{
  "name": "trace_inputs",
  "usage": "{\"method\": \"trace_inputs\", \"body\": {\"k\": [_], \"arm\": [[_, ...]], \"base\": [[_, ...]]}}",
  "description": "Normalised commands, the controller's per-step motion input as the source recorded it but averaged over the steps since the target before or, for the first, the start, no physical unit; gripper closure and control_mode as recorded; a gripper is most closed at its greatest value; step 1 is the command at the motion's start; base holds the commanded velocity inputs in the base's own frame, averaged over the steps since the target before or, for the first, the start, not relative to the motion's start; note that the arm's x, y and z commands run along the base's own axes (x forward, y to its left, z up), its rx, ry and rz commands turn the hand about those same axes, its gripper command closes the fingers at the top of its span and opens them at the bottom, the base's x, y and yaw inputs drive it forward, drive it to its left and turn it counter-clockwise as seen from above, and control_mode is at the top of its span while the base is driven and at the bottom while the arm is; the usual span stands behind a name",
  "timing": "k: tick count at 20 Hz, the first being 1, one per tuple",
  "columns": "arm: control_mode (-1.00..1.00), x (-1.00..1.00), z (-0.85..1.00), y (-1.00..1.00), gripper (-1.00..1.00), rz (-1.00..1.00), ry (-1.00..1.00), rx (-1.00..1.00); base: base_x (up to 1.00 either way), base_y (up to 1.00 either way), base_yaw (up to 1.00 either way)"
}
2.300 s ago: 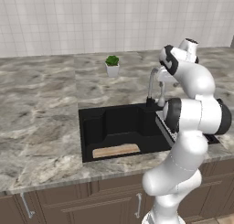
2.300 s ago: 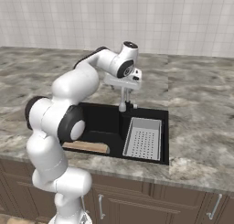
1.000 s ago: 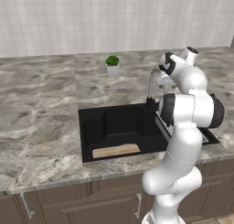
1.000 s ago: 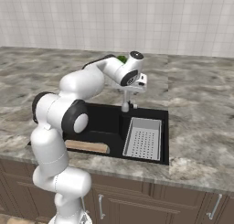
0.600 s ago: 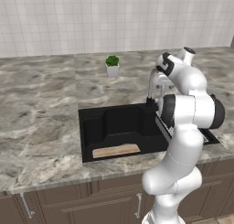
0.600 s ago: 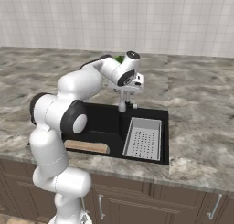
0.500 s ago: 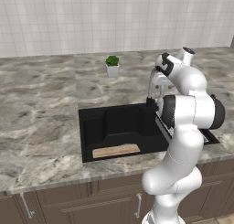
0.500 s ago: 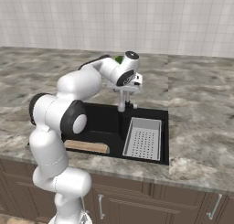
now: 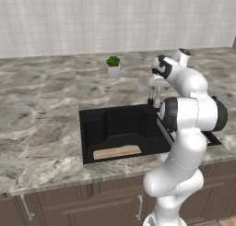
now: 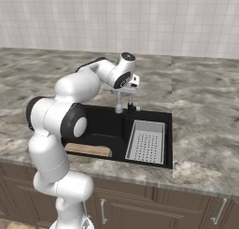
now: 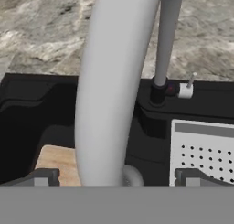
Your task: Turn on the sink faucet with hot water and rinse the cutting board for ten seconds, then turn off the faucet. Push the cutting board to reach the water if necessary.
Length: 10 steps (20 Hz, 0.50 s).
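Note:
The black sink (image 9: 94, 128) (image 10: 100, 123) (image 11: 27, 109) is set into the marbled counter. A tan cutting board (image 9: 116, 152) (image 10: 87, 150) (image 11: 57, 161) lies flat along the basin's near-left edge. At the back rim rises the silver faucet (image 9: 151, 90) (image 10: 119, 102) (image 11: 114, 81), with its dark base (image 11: 157, 94) and small handle (image 11: 186, 89). My gripper (image 9: 156, 81) (image 10: 128, 88) (image 11: 116, 179) hangs at the top of the faucet, open, one fingertip (image 11: 41, 177) on either side of the down-curving spout. No water runs from the spout.
A grey perforated drainer tray (image 10: 145, 141) (image 11: 203, 154) fills the basin's right part. A small potted plant (image 9: 113, 66) stands on the counter behind the sink, near the tiled wall. My own arm arches over the basin's right half.
The hand has swung in over the faucet and around the spout; in the last half second it still shifts to the left. Board and faucet handle stay put.

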Motion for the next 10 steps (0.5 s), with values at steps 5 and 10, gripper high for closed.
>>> {"method": "trace_inputs", "body": {"k": [5, 10], "arm": [[-1.0, 0.24, -0.18, 0.61, -1.0, 0.0, 0.0, 0.0], [-1.0, 0.25, -0.15, 0.61, -1.0, 0.0, 0.0, 0.0]], "base": [[0.0, 0.0, 0.0], [0.0, 0.0, 0.0]]}}
